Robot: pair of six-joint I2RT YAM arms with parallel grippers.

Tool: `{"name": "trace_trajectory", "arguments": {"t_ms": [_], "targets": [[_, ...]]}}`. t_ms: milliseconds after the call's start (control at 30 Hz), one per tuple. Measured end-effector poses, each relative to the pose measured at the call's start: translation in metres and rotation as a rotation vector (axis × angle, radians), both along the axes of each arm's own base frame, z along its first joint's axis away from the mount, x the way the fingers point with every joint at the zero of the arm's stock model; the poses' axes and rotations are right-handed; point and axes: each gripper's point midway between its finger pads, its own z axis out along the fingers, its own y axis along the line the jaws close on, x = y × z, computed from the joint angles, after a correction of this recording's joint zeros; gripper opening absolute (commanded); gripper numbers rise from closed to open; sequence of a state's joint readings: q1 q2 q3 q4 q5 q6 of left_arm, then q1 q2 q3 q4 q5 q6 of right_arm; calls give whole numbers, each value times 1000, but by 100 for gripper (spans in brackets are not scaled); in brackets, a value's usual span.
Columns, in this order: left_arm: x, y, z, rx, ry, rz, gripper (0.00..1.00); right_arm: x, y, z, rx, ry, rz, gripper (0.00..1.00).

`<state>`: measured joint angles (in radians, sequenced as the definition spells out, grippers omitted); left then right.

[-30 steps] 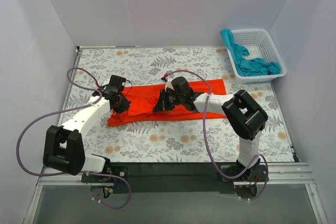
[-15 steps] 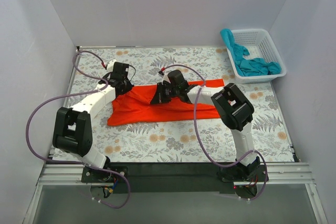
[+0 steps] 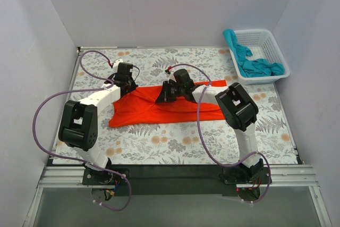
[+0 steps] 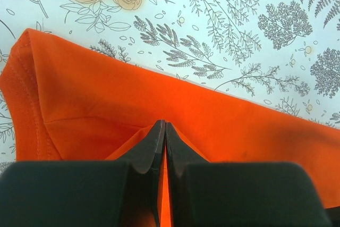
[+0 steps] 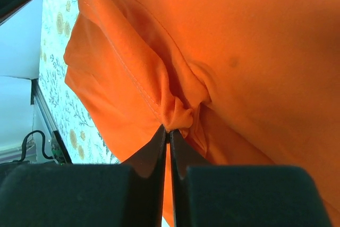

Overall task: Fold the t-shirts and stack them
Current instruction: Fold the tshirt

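Cloth fills both closed jaws: left gripper pinches the far edge and right gripper the middle of the orange-red fabric t-shirt, lying lengthwise left-to-right on the floral-print table (its bulk nearside), so the fold probably draws nearward.

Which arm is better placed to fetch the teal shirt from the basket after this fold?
Right. The basket sits far right, nearer the right claw; the left claw grips the orange shirt at its left end. Both are shut on it.
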<state>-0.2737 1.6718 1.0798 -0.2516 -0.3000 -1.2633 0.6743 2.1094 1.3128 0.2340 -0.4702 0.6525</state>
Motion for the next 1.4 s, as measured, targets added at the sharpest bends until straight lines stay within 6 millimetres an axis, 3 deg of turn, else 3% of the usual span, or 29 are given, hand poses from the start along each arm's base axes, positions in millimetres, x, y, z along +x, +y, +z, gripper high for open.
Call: {"name": "trace_trajectory", "arguments": {"t_ms": [67, 133, 333, 367, 400, 500, 533, 600, 700, 800, 833, 900, 967, 1067, 1200, 1267, 1400], "targets": [[2, 0, -2, 0, -1, 1, 0, 2, -1, 0, -2, -1, -6, 14], [2, 0, -5, 1, 2, 2, 2, 4, -3, -1, -5, -3, -15, 26], [7, 3, -13, 9, 5, 16, 21, 13, -6, 0, -17, -45, -21, 39], [7, 3, -14, 9, 7, 19, 26, 15, -8, -1, -23, -56, -20, 42], [7, 4, -15, 9, 8, 22, 39, 16, -9, -2, -30, -63, -18, 44], [8, 4, -14, 4, 5, 29, 55, 18, -15, -4, -64, -103, -2, 45], [8, 4, -12, 1, 1, 34, 66, 17, -17, -2, -75, -117, 6, 45], [8, 5, -5, -9, -12, 49, 69, 17, -21, 4, -96, -163, 27, 45], [1, 9, 21, -34, -49, 91, 69, 16, -21, 21, -119, -251, 65, 45], [-11, 13, 56, -89, -112, 141, 60, 13, -6, 43, -116, -350, 122, 43], [-18, 15, 63, -110, -126, 157, 50, 11, 1, 50, -111, -384, 144, 43], [-34, 18, 68, -146, -136, 186, 40, 4, 17, 62, -102, -438, 195, 42], [-52, 22, 53, -166, -104, 215, 29, -4, 34, 73, -87, -480, 241, 39], [-82, 32, 6, -177, 25, 269, 22, -13, 57, 78, -60, -517, 303, 35], [-128, 63, -52, -199, 208, 400, 21, -16, 70, 57, -67, -505, 356, 32], [-143, 77, -66, -215, 257, 469, 20, -14, 70, 39, -94, -479, 370, 31], [-145, 85, -67, -273, 259, 524, 20, -9, 67, 5, -150, -428, 382, 31]]}}
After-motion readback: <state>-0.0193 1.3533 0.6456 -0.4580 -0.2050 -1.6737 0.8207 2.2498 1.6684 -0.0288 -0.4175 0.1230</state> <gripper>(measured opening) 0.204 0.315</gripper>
